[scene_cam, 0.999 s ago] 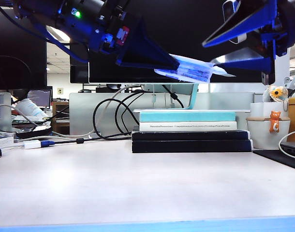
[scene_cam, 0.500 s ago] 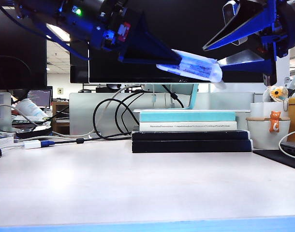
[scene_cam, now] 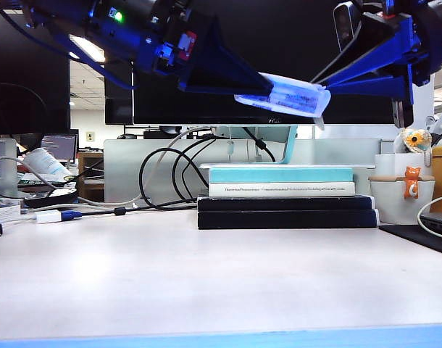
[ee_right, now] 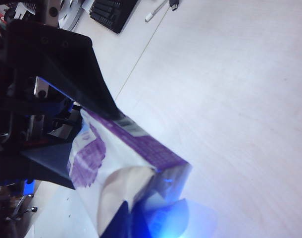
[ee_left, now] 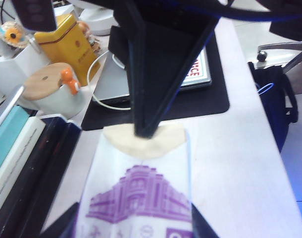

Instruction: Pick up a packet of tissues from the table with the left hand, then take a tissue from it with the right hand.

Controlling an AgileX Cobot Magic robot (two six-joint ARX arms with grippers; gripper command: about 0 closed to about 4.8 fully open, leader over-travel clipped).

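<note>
Left claw (scene_cam: pixel 261 85) gripping glossy packet of tissues (scene_cam: pixel 288 95), right claw (ee_left: pixel 145 130) pinching soft tissue (ee_left: pixel 119 140)

Exterior view: evenly lit; tabletop (scene_cam: pixel 206 283) bright with a soft pale sheen across its middle. Ceiling lights glare in the background at left. Arms backlit and dark against the black monitor (scene_cam: pixel 264 65); a green light (scene_cam: pixel 117 16) glows on the left arm. Books (scene_cam: pixel 286 197) sharp; thin shadow beneath them.

Left wrist view: packet (ee_left: pixel 141 198) overexposed, soft with closeness; the right gripper (ee_left: pixel 148 130) a near-black silhouette.

Right wrist view: tabletop washed out; blue glow (ee_right: pixel 166 218) at the near edge; packet blurred, dark wedges of the left gripper (ee_right: pixel 99 136) underexposed.
</note>
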